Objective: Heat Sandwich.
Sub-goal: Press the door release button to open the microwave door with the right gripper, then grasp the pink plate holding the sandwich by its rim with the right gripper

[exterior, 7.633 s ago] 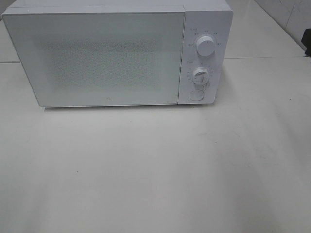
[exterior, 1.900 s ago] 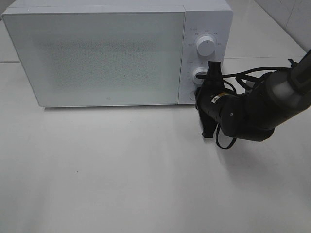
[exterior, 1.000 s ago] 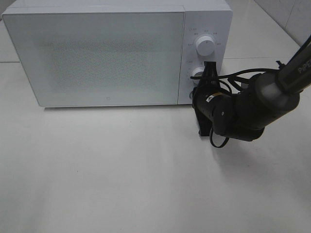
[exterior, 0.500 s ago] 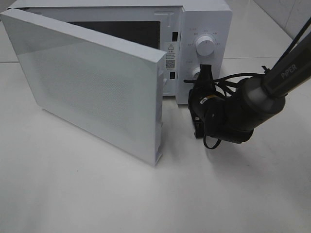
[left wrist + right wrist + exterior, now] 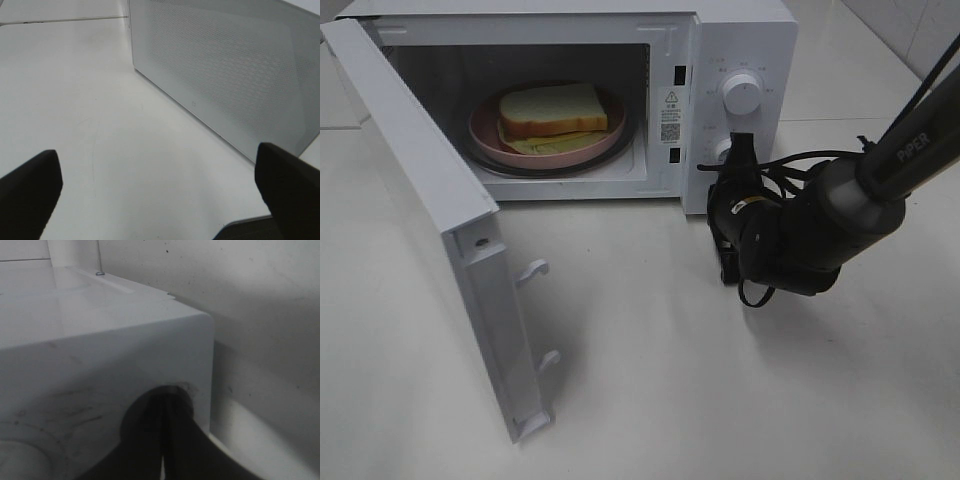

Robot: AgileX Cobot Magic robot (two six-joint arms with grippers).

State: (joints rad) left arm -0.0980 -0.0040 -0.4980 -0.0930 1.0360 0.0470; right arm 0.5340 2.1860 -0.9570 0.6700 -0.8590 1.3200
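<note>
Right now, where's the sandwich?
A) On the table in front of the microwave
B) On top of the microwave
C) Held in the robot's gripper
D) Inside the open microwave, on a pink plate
D: the sandwich lies on the pink plate inside the microwave, whose door stands swung wide open.

Microwave (image 5: 745,45) white; door (image 5: 225,65) pale grey, fine dotted mesh. Sandwich (image 5: 552,108): white bread, tan crust, yellow-green filling. Plate (image 5: 485,128) pink. Right gripper (image 5: 164,402) black, white panel at its jaws. Table (image 5: 720,380) off-white.
</note>
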